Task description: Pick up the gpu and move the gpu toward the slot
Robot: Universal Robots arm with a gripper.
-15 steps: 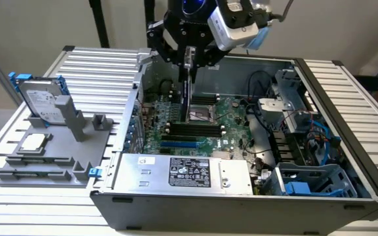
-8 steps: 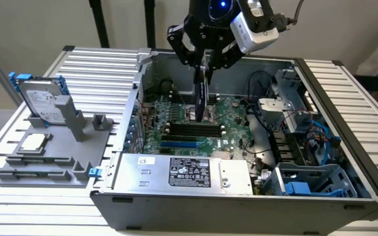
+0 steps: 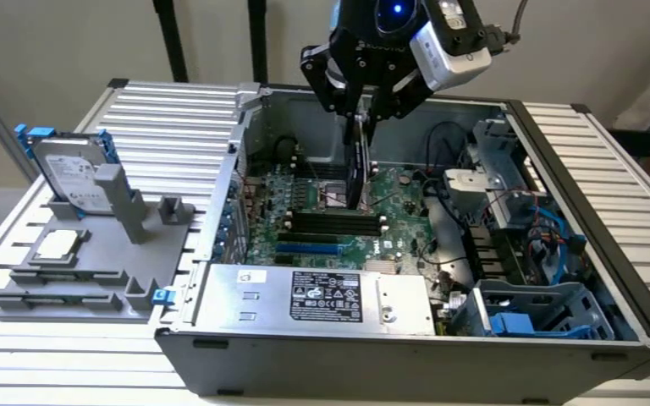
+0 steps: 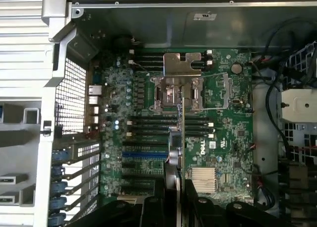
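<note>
- Ribbed metal tabletop (image 3: 167, 106) carried an open computer case (image 3: 415, 347), with a plain pale wall behind.
- Above the case hung the gripper (image 3: 365, 108), clenched on the gpu (image 3: 357, 165), which it held edge-on and upright over the motherboard (image 3: 399, 190).
- In the wrist view the gpu (image 4: 181, 133) ran as a thin vertical line, its silver bracket (image 4: 182, 64) over the CPU socket (image 4: 178, 95).
- Black memory slots (image 3: 331, 224) and a blue slot (image 3: 308, 249) lay just below the card.
- Crowding the exterior view's right were black cables (image 3: 449, 135) and a drive cage (image 3: 534, 309); the power supply (image 3: 314, 296) sat at the near edge.
- Close beside the case on the exterior view's left, a grey holder (image 3: 88, 262) kept a hard drive (image 3: 74, 173) and a small silver chip (image 3: 60, 244).
</note>
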